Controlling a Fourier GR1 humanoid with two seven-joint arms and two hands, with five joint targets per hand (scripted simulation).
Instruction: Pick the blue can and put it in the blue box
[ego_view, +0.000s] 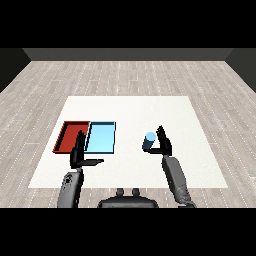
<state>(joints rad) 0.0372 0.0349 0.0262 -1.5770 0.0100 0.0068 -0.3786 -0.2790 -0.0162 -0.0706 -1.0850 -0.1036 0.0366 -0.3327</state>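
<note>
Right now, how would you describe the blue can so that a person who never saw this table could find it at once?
Start at the white table and find the two trays lying side by side on its left part. Go right past the light blue tray into the bare area: the blue can stands just left of the right hand. It is the only small cylinder, dark blue with a paler top.

I look down on a white table (130, 107) standing on a pale grey wood-plank floor (125, 75); beyond its far edge runs a dark wall (128, 54).
</note>
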